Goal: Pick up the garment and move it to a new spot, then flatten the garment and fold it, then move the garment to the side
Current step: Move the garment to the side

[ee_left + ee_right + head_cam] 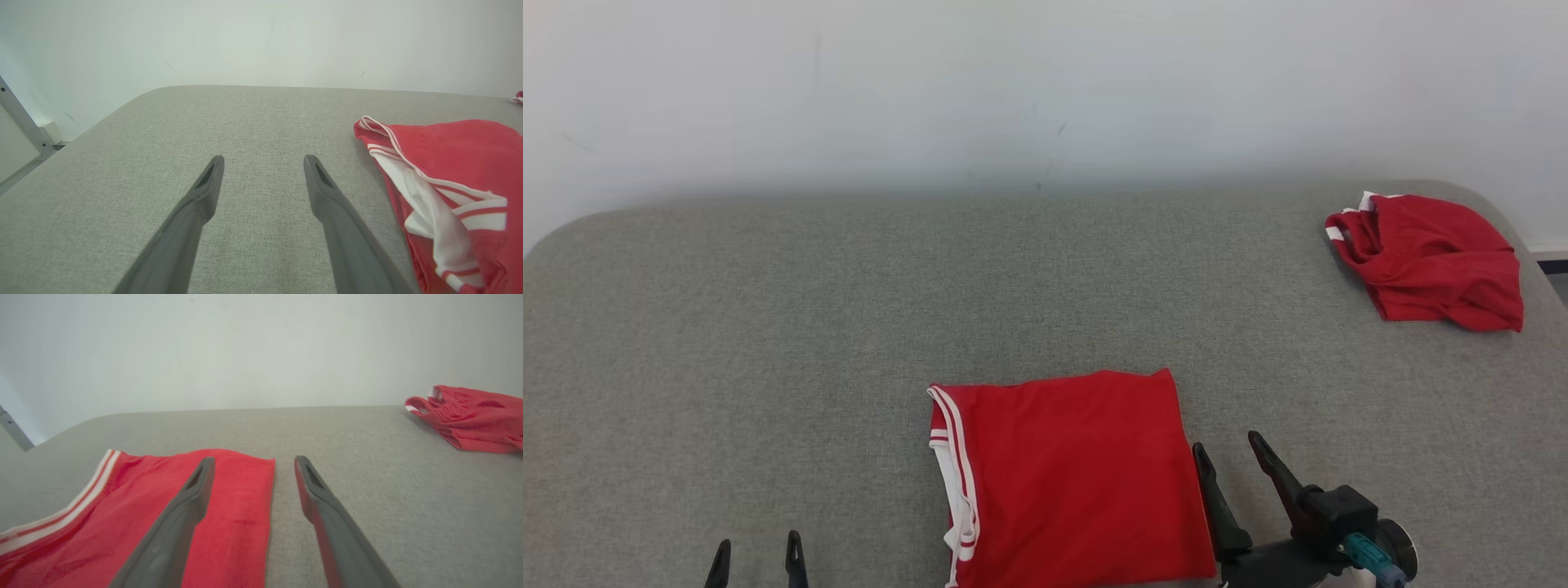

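Our soft red garment with white stripes (1070, 474) lies folded at the near middle of the grey cloth table (768, 327). We think the folding is done, so moving it aside comes now. Our right pincer (1227, 443) sits just beside its right edge, wide open, holding nothing. Our left pincer (758, 543), well to the left, is wide open and empty. Next we must grab its edge without spoiling the folds. A crumpled red cloth (1433, 261) lies in the far right corner. We see no words to read.
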